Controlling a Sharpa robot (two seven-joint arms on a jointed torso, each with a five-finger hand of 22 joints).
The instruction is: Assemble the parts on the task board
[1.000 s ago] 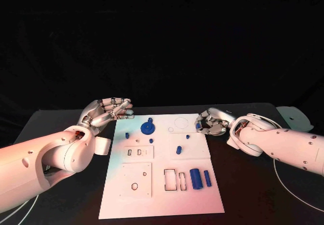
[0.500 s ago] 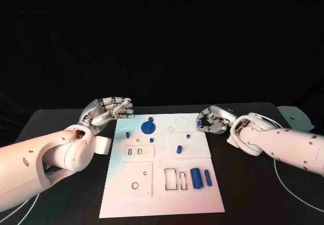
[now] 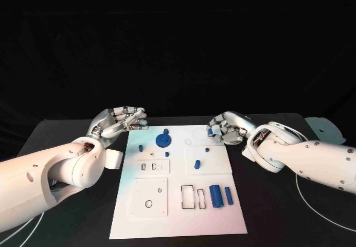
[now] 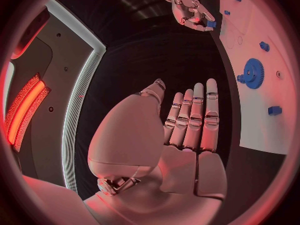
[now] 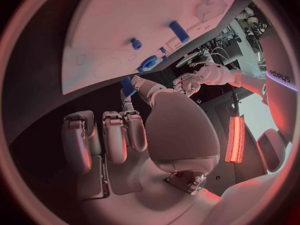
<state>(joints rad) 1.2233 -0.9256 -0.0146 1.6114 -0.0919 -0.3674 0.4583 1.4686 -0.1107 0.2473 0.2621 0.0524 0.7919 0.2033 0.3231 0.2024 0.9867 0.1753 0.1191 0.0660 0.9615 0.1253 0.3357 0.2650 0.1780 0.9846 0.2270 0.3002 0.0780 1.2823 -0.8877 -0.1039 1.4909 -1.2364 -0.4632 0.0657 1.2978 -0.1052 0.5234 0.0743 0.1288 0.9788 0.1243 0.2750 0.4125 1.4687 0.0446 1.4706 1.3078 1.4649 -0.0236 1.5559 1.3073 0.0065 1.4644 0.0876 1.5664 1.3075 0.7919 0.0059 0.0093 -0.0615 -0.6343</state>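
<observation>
The white task board lies in the middle of the table. My right hand hovers over its far right corner and pinches a small blue part between thumb and fingertip; the right wrist view shows this part at the fingertips. My left hand hangs just off the board's far left corner, holding nothing, fingers stretched side by side. A blue gear stands on the board's far half. Two blue cylinders lie near the right edge.
Small blue pieces are scattered across the board's far half. Rectangular slots and a square plate with holes occupy the near half. A white round object sits at the table's far right.
My right hand has lifted and moved left over the board's far right corner, carrying the small blue part. The left hand has stayed put.
</observation>
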